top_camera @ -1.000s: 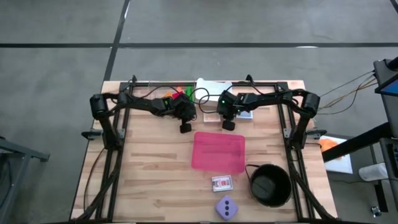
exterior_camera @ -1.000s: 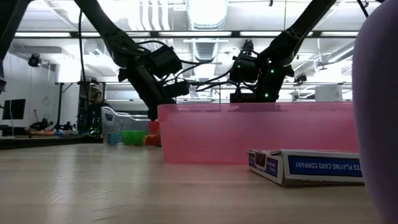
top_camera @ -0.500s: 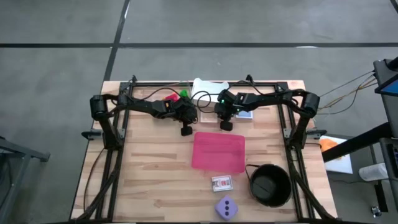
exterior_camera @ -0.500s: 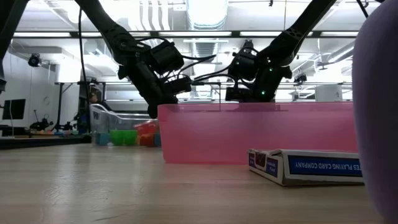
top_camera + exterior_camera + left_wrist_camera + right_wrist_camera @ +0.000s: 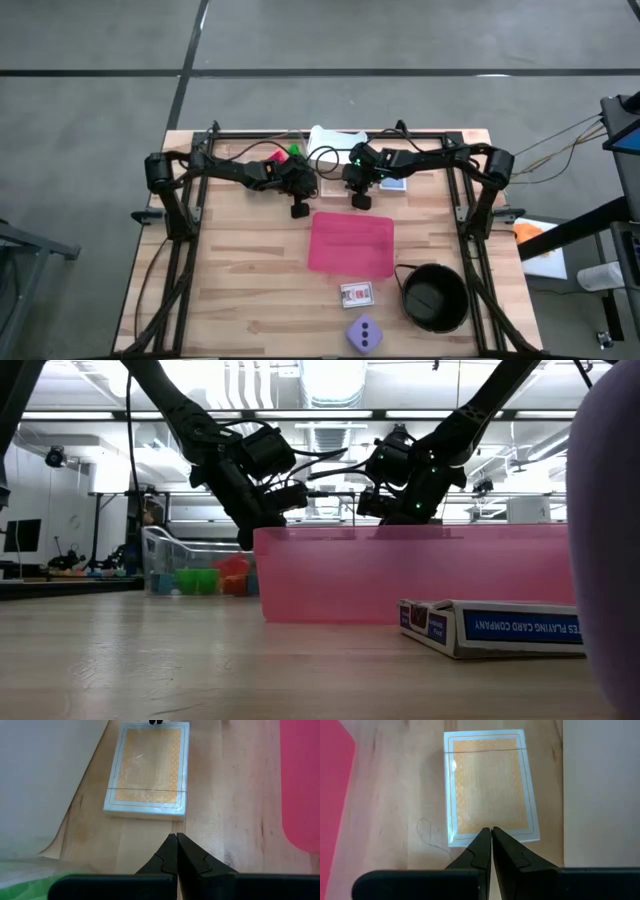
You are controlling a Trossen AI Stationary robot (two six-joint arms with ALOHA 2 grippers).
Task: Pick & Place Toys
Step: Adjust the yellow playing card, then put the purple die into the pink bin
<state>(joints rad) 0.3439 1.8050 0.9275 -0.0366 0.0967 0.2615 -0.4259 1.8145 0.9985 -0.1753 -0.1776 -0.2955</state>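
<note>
Both arms sit at the far middle of the table, tips facing each other over a card pack [image 5: 148, 767], and neither holds anything: your left gripper [image 5: 298, 208] has its fingers pressed fully together, same for the right gripper [image 5: 359, 201]. The toys are split. A cluster of bricks [image 5: 284, 153] (green, red, pink showing) sits in a clear tub [image 5: 168, 556] at the far edge, just behind the left arm's wrist. The lilac die [image 5: 364, 333] is alone at the near edge, well apart from both grippers, past the pink tray [image 5: 351, 243] and a second card box [image 5: 357, 295], with the black bowl [image 5: 435, 297] off to its right. So for bricks, the left arm is clearly nearer, but they lie behind its gripper, not ahead; I'd say you need to pull back and swing toward the far edge. For the die, the right is marginally closer. Brick long axes can't be made out from here.
</note>
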